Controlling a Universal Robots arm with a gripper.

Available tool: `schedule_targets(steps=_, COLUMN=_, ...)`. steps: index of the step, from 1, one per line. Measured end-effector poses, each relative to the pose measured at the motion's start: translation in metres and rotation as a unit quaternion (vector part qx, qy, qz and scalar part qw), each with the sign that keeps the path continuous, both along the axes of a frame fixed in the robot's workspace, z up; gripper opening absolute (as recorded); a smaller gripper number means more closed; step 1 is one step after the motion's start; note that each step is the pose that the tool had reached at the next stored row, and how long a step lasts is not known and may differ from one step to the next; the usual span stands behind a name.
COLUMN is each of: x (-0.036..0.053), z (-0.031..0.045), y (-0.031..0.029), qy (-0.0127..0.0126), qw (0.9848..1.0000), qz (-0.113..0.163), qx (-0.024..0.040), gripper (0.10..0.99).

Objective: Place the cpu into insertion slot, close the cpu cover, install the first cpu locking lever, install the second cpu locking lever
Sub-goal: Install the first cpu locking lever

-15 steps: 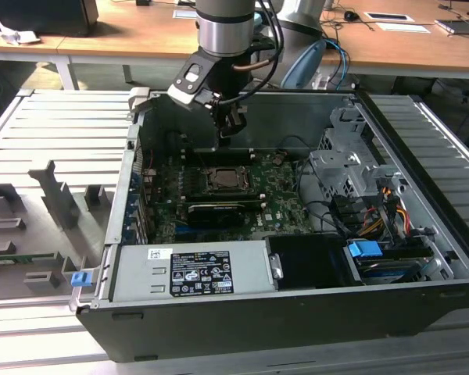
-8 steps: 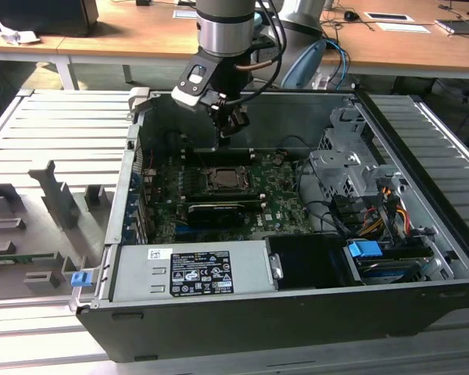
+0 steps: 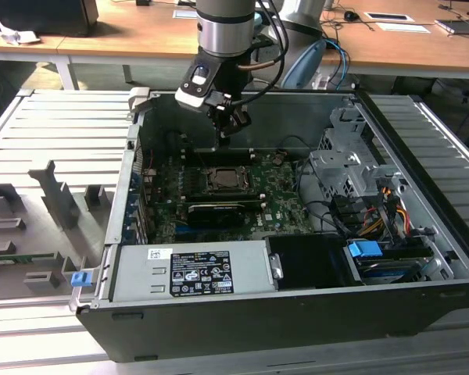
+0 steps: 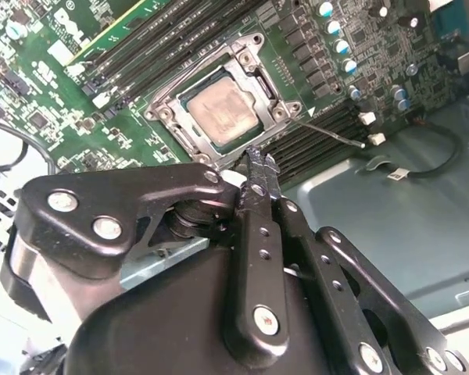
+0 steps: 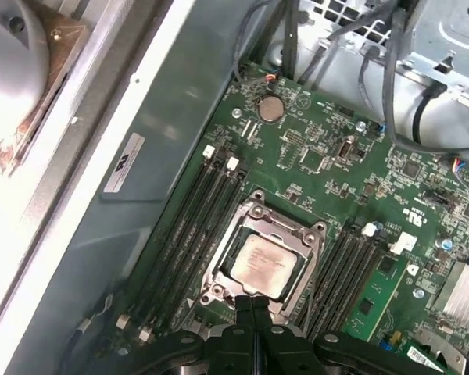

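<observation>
Gripper (image 5: 251,307), fingers clenched together and empty, is held above one edge of the cpu cover (image 5: 295,234), cpu (image 5: 259,264) framed within.

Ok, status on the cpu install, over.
Gripper shut, empty, poised at the edge of the insertion slot. Cpu seated, cpu cover down over it. Nothing blocking the slot.
</observation>
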State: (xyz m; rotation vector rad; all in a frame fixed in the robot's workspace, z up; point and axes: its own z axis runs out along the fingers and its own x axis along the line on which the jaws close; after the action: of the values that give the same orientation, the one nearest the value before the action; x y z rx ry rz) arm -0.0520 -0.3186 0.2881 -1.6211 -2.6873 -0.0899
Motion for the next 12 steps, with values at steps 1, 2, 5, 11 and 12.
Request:
schedule_targets(steps=1, x=0.0, z=0.0, y=0.0, qy=0.0, qw=1.0, qz=0.008, qx=0.0, gripper=0.106)
schedule_targets(steps=2, x=0.0, z=0.0, y=0.0, qy=0.0, qw=0.9999, qz=0.013, qx=0.0, gripper=0.106)
schedule_targets(steps=5, x=0.0, z=0.0, y=0.0, qy=0.0, qw=0.9997, qz=0.025, qx=0.0, gripper=0.106)
schedule_targets(steps=11, x=0.0, z=0.0, y=-0.0001, qy=0.0, qw=0.9986, qz=0.053, qx=0.0, gripper=0.106)
schedule_targets(steps=12, x=0.0, z=0.0, y=-0.0001, qy=0.0, qw=0.9983, qz=0.058, qx=0.0, gripper=0.106)
